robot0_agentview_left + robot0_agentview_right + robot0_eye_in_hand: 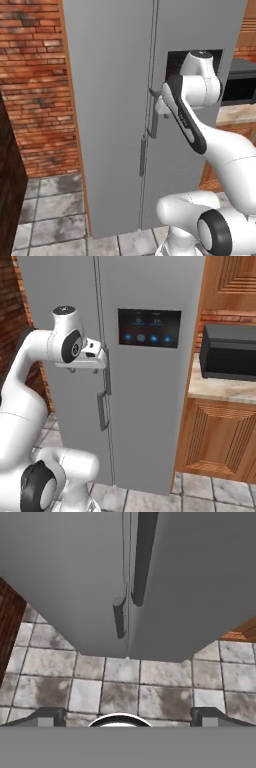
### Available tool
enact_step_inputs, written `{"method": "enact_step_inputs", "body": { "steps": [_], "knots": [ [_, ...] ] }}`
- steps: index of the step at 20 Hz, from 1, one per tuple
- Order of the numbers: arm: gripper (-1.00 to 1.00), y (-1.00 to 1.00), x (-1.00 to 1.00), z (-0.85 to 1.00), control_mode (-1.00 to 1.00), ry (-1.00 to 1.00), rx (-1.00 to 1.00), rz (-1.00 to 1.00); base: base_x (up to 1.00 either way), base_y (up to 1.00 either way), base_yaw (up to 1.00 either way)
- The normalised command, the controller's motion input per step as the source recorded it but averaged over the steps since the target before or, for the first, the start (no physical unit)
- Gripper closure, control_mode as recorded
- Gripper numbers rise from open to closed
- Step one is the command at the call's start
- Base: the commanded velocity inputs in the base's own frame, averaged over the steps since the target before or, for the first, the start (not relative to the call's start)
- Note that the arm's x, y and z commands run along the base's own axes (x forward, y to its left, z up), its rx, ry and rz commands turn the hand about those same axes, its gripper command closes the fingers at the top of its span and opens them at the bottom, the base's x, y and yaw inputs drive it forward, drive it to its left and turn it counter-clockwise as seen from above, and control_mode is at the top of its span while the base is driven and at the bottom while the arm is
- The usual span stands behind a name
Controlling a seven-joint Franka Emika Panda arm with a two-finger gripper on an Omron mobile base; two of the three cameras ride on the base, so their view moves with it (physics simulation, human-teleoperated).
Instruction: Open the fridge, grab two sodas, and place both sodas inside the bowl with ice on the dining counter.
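my gripper [102, 363] jaws spread wide, empty, at frame center-left by the right door handle [107, 371] of the shut fridge [150, 406], not yet lined up to grab it

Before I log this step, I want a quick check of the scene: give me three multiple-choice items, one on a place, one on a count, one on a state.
1. Where is the end effector?
A. at the fridge handles, by the seam between the doors
B. down at the floor
C. at the black appliance

2. How many long bar handles does the fridge front show?
A. one
B. two
C. four

3. What state are the fridge doors in?
A. both shut
B. left one wide open
C. both open

Answers: 1 A, the hand sits against the handles at the seam; 2 B, the hand view shows one handle per door; 3 A, the doors meet flush and no interior shows.
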Motion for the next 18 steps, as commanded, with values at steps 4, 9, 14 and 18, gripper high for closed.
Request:
{"method": "enact_step_inputs", "body": {
  "steps": [4,9,14,18],
  "knots": [
    [-1.0,0.0,0.0,0.0,1.0,0.0,0.0,0.0,-0.05,-0.27,0.0],
    [-1.0,0.0,0.0,0.0,1.0,0.0,0.0,0.0,-0.02,-0.04,0.0],
    [-1.0,0.0,0.0,-0.17,-1.0,-0.15,-0.02,0.01,0.0,0.0,0.0],
    [-1.0,-0.04,-0.01,-0.51,-1.0,-0.51,-0.12,0.08,0.0,0.0,0.0]
  ]
}}
